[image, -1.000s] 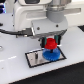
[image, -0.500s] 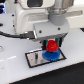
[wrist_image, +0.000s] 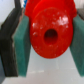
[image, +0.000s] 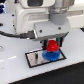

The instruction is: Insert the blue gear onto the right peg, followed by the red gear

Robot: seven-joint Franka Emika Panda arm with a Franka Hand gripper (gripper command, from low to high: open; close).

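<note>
Small round bright red plastic gear (wrist_image: 49, 36) with a raised central hub and a dark centre hole, filling most of the wrist view. Pressed on two opposite sides by teal-green pads (wrist_image: 22, 47) of the claw (wrist_image: 48, 42), closed just to the gear's width and gripping it. Dark finger body outside one pad.

In the exterior view, same red gear (image: 53, 47) held low in the claw (image: 52, 44), directly above a flat round bright blue plastic gear (image: 50, 55) with a toothed rim, wider than the red one. Red gear appearing to touch or sit just over the blue gear's top; actual contact too blurred to tell. Peg hidden beneath the two gears.

Blue gear lying toward the exterior view's right end of a flat rectangular grey base plate (image: 35, 59) with a dark border. Plate resting on a glossy white surface (image: 15, 72), with pale reflections across it.

Above, bulky white arm (image: 35, 17) reaching down over the plate, black-edged hand block just above the claw. Dark cable (image: 11, 35) curving in from the exterior view's left toward the arm.
</note>
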